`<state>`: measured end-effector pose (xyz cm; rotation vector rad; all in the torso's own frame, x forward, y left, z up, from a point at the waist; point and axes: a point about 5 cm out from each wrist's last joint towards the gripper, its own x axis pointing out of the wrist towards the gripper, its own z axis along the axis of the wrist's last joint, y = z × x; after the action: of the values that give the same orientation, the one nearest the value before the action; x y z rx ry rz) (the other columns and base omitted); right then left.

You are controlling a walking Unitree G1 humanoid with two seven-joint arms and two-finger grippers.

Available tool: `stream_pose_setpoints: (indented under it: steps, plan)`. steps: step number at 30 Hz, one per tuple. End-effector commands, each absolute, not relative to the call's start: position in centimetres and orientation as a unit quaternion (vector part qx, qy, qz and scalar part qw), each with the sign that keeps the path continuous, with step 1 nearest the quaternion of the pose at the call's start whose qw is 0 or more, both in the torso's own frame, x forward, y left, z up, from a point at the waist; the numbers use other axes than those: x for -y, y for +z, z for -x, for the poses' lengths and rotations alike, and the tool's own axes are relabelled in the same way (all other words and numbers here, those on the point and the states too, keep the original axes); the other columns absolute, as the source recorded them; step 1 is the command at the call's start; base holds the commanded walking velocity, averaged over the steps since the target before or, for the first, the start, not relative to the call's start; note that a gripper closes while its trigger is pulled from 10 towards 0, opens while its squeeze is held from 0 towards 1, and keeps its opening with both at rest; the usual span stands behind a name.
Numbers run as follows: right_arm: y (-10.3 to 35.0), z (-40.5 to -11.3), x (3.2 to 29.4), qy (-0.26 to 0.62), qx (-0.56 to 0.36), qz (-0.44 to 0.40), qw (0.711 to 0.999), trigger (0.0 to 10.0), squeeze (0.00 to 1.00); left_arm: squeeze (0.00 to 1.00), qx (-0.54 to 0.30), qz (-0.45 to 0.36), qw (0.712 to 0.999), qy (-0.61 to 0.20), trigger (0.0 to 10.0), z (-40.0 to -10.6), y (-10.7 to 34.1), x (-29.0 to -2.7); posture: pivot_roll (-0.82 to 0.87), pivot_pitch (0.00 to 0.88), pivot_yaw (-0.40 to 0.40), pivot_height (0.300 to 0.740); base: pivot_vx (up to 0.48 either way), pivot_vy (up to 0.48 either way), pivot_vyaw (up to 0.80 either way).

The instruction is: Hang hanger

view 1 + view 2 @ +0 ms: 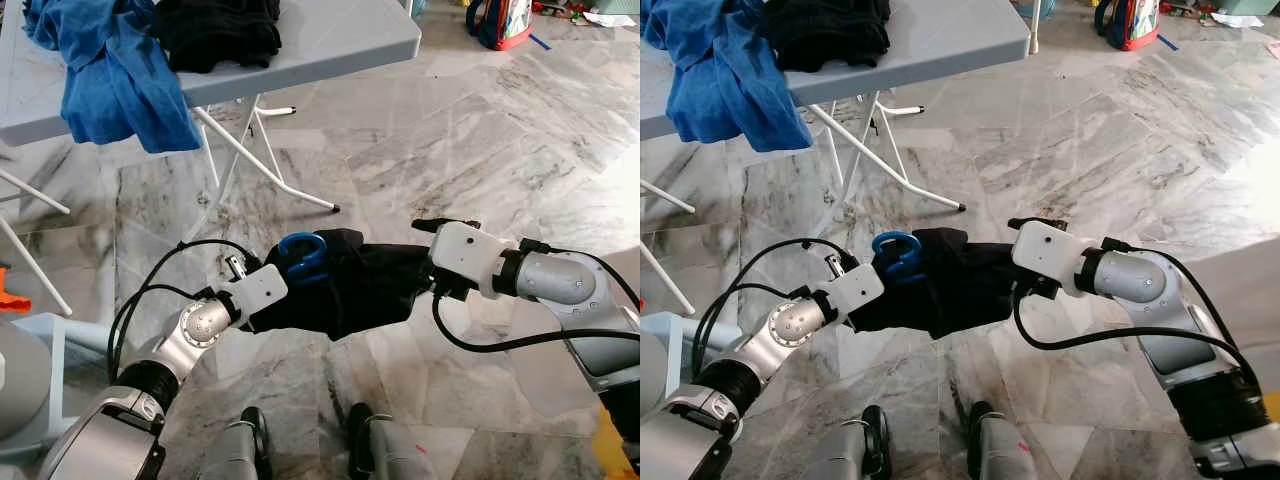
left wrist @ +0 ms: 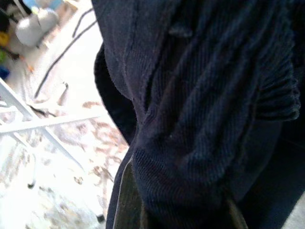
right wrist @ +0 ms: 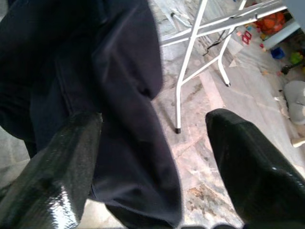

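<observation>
Both arms [image 1: 200, 325] were silver with white wrist housings [image 1: 468, 255], looping black cables [image 1: 150, 285] and glossy black fingers [image 3: 52, 176].

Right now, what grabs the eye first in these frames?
A dark garment on a blue hanger hangs stretched between the two arms above the marble floor, the left tool at one end and the right tool at the other, the left fingers closed on the cloth, the right ones spread. Behind, up and to the robot's left, a blue cloth spills over the edge of a grey folding table, next to a black pile.
</observation>
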<state>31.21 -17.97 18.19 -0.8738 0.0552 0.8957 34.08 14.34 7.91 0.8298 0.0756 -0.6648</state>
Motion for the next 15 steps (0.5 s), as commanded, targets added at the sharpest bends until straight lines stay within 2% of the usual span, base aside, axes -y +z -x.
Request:
stream_pose_setpoints:
  steps: [1,3,7,11,15]
  plan:
    - [17.7,-31.5,18.3,0.42,-0.03,0.436,0.795,10.0,1.0,0.0,0.011,-0.413,0.847,-0.335,0.0,-34.7,9.8,-13.5,-0.18,0.277,-0.017,0.74,0.0,0.0,0.0]
    - [17.5,-31.7,18.5,0.411,-0.031,0.451,0.791,10.0,1.0,0.0,0.024,-0.422,0.843,-0.333,0.0,-35.0,10.5,-13.4,-0.17,0.28,-0.016,0.74,0.0,0.0,0.0]
    - [17.4,-32.7,18.8,0.371,-0.022,0.455,0.809,10.0,1.0,0.0,0.043,-0.417,0.85,-0.32,0.3,-35.7,11.8,-13.0,-0.16,0.286,-0.013,0.74,0.0,0.0,0.0]
    - [17.9,-34.1,19.1,0.3,-0.006,0.459,0.836,10.0,1.0,0.0,0.065,-0.427,0.849,-0.305,0.2,-36.5,13.1,-12.4,-0.16,0.293,-0.01,0.74,0.0,0.0,0.0]
    - [18.2,-34.7,18.8,0.283,0.002,0.462,0.84,10.0,1.0,0.0,0.078,-0.435,0.845,-0.302,0.4,-36.9,14.0,-11.7,-0.16,0.297,-0.005,0.74,0.0,0.0,0.0]
